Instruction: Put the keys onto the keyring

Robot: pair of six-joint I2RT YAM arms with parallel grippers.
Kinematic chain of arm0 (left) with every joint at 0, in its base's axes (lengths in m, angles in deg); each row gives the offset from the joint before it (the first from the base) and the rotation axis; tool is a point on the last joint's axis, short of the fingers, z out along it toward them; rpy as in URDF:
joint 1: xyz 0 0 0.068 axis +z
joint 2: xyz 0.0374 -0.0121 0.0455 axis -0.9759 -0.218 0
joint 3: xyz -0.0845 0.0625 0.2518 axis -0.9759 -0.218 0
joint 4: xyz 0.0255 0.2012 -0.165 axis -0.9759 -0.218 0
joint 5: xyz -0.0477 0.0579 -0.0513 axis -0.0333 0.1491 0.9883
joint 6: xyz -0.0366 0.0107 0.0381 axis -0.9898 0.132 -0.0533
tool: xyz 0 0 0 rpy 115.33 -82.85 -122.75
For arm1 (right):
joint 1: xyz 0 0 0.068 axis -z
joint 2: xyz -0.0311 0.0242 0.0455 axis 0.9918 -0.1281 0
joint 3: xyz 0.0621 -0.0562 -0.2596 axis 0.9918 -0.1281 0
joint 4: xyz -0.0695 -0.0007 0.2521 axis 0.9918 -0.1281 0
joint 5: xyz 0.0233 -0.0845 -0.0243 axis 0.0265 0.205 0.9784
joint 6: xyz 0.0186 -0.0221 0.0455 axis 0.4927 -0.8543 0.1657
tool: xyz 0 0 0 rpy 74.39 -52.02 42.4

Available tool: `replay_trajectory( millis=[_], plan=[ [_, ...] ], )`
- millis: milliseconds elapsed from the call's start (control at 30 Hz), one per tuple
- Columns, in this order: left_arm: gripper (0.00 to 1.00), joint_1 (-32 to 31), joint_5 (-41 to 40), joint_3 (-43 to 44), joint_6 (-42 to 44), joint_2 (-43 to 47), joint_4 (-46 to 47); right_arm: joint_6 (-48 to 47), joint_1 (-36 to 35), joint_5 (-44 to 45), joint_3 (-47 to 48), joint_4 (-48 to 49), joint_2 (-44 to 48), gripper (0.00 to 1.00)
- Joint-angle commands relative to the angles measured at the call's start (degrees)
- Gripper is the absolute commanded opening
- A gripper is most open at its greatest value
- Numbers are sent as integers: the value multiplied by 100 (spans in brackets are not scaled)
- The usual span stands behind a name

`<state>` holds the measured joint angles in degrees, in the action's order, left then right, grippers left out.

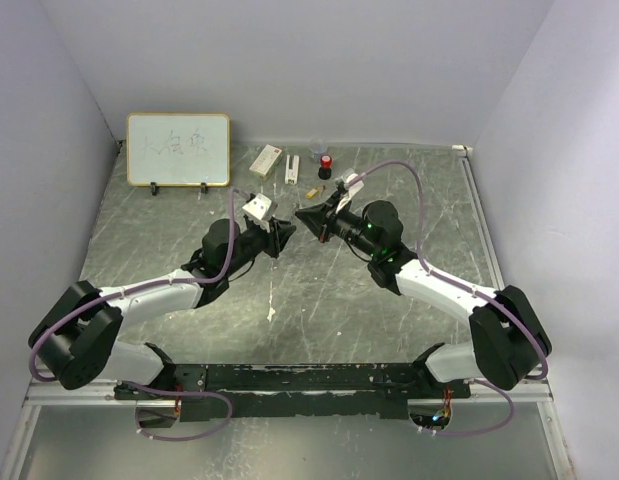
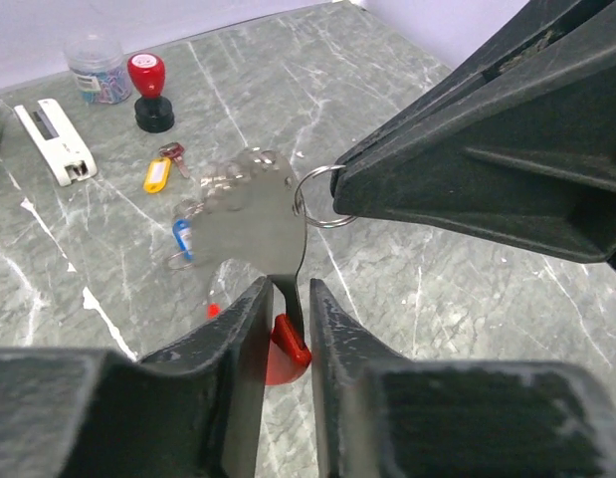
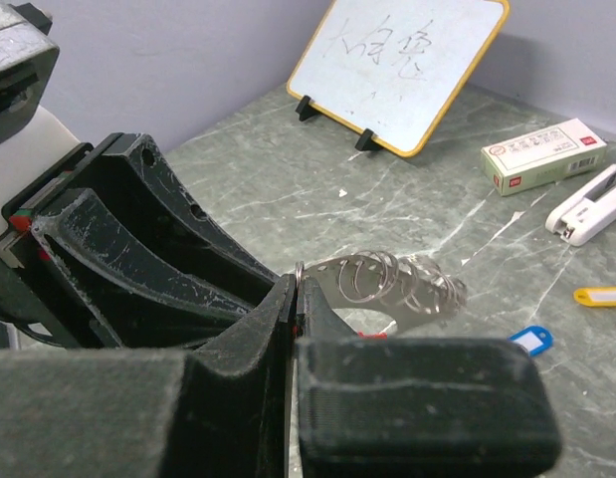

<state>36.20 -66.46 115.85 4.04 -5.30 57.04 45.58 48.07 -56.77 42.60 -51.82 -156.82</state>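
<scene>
The keyring [image 2: 253, 219] was a flat silvery plate carrying several overlapping wire rings, with a red end at its bottom. It hung in the air over the middle of the table [image 1: 139, 262], between the two grippers. On the left, the left arm stretched low and forward. The left gripper [image 2: 290, 294] pressed its fingers on either side of the plate's narrow stem and red end, gripping it. On the right, the right arm angled in toward the left one. The right gripper [image 3: 296, 284] was clamped tight on a wire ring at the plate's edge. The yellow-tagged key [image 2: 158, 174] and the blue-tagged key [image 2: 183, 237] lay on the table, apart from the keyring.
</scene>
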Motion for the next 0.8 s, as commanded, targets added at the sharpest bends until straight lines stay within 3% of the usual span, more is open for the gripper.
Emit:
replay_trajectory(
  millis=[0, 100, 367, 767],
  plan=[
    [27, -85, -273, 120, 149, 116, 173, 125, 1, 50, -118, 37, 149, 0],
    [25, -112, -310, 144, 178, 109, 177, 131, 3, 68, -135, -4, 149, 0],
    [37, -150, -338, 246, 188, 25, 178, 164, 1, 70, -174, -14, 140, 0],
    [38, -178, -208, 246, 167, -133, 288, 236, -7, 21, -243, 49, 175, 0]
  ],
)
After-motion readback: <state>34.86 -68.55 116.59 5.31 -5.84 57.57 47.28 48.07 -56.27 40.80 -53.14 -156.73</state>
